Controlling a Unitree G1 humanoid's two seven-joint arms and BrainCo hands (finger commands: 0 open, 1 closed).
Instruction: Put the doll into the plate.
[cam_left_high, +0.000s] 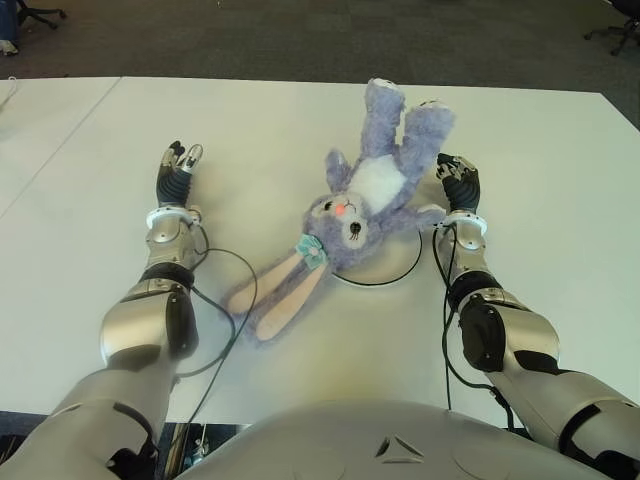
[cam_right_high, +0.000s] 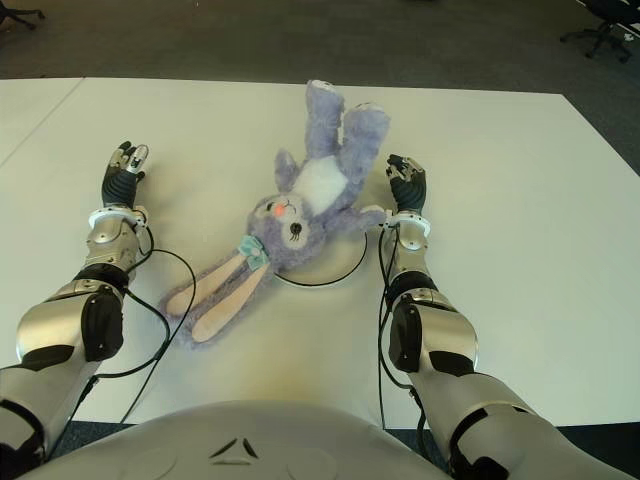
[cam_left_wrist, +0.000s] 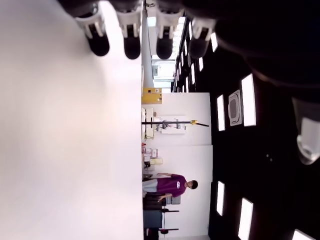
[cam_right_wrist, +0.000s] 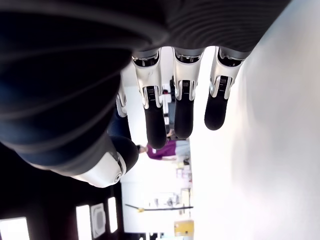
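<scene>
A purple plush rabbit doll (cam_left_high: 372, 195) lies on its back across the white plate (cam_left_high: 400, 265), feet pointing to the far side, head and long ears (cam_left_high: 283, 290) trailing off the plate's near-left rim onto the table. My right hand (cam_left_high: 458, 182) shows just right of the doll, apart from it, fingers (cam_right_wrist: 183, 105) partly curled and holding nothing. My left hand (cam_left_high: 178, 166) shows well to the left on the table side, fingers (cam_left_wrist: 131, 35) straight and empty.
The white table (cam_left_high: 250, 130) stretches around the plate, its far edge meeting a dark floor. Black cables (cam_left_high: 235, 300) loop beside both forearms. Office chair bases (cam_left_high: 615, 35) stand on the floor at the far corners.
</scene>
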